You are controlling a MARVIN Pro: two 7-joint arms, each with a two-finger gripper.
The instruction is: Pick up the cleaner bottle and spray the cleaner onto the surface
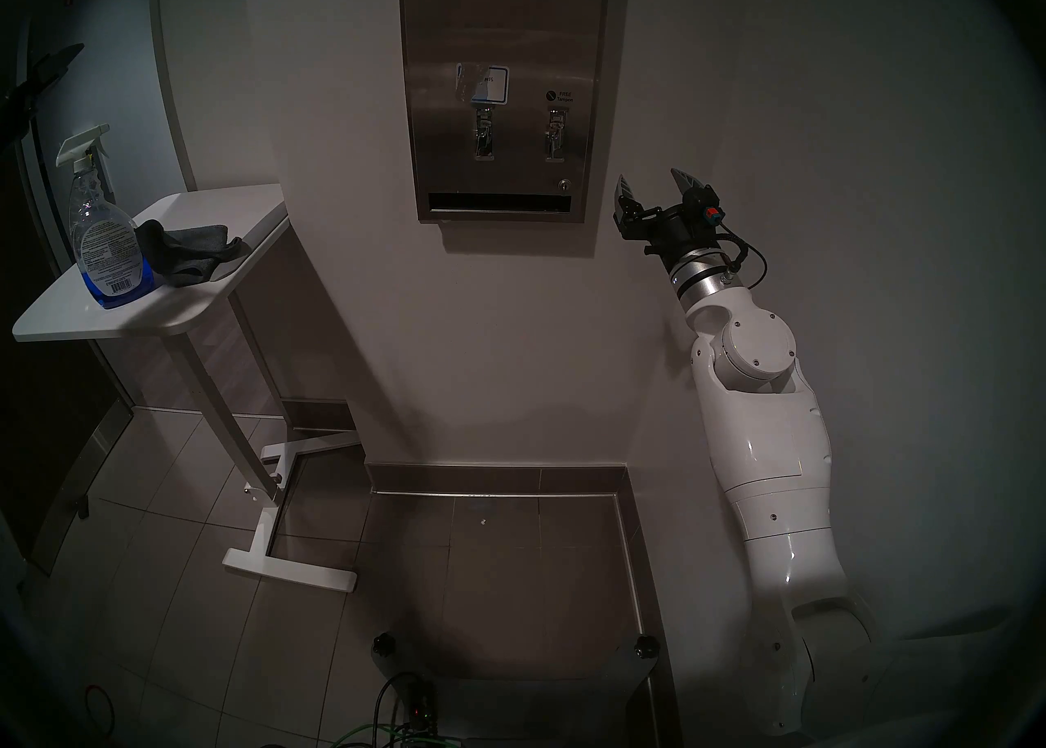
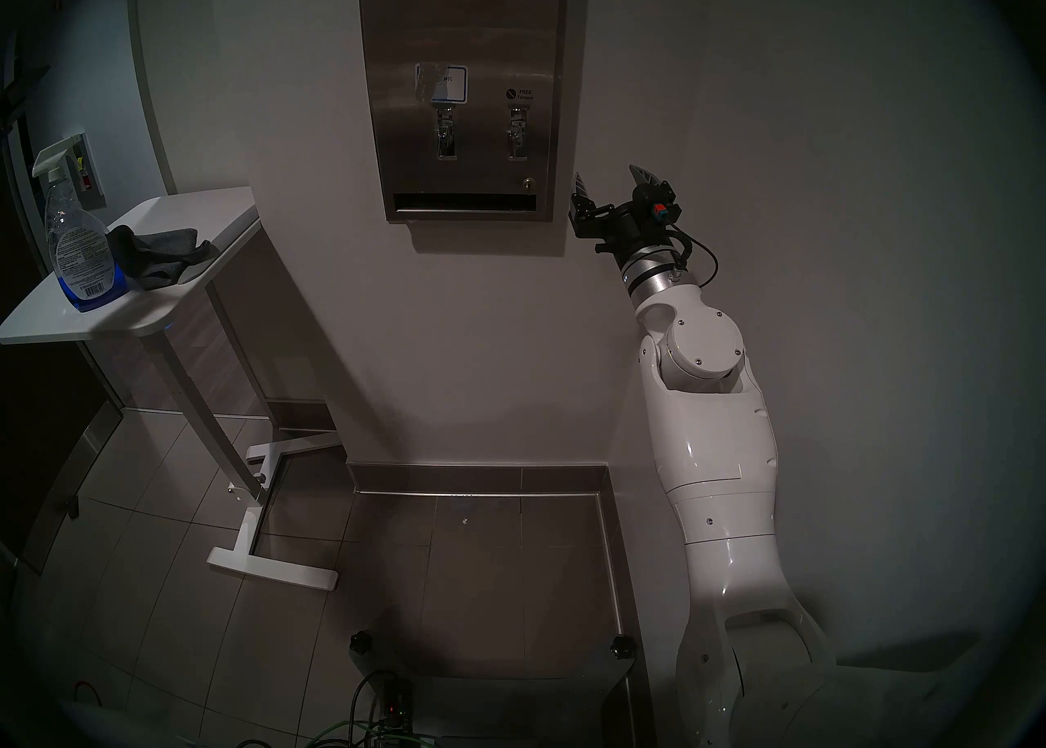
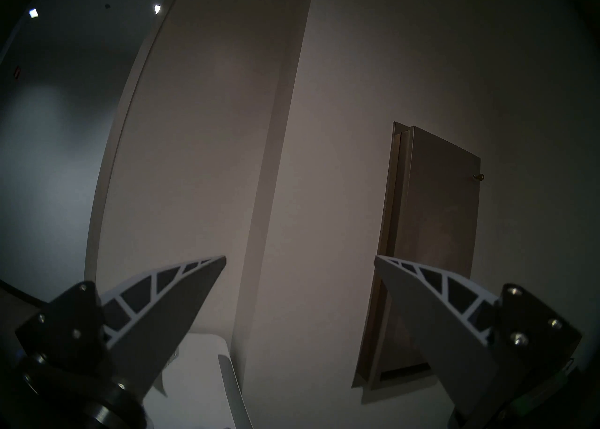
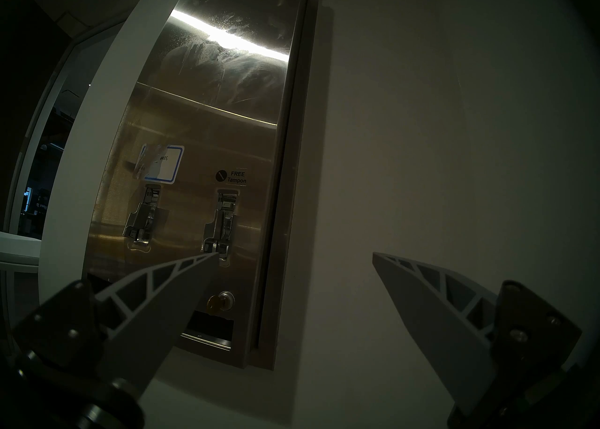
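The cleaner bottle (image 1: 102, 220) stands upright on the white side table (image 1: 238, 214) at the far left, with blue cleaner (image 1: 121, 282) in its base; it also shows in the other head view (image 2: 79, 254). The steel dispenser front (image 1: 504, 78) hangs on the wall at centre. My right gripper (image 1: 650, 175) is open and empty just right of the dispenser's lower corner. In the right wrist view the gripper (image 4: 294, 254) faces the dispenser (image 4: 211, 126), whose upper panel shows whitish smears. My left gripper (image 3: 300, 257) is open and empty, with the dispenser (image 3: 435, 223) to its right.
A dark grey cloth (image 1: 187, 251) lies on the table beside the bottle. The table's white leg and foot (image 1: 283, 560) stand on the tiled floor. Cables (image 1: 407, 724) lie at the bottom by my base. A door frame (image 1: 170, 78) curves up at the left.
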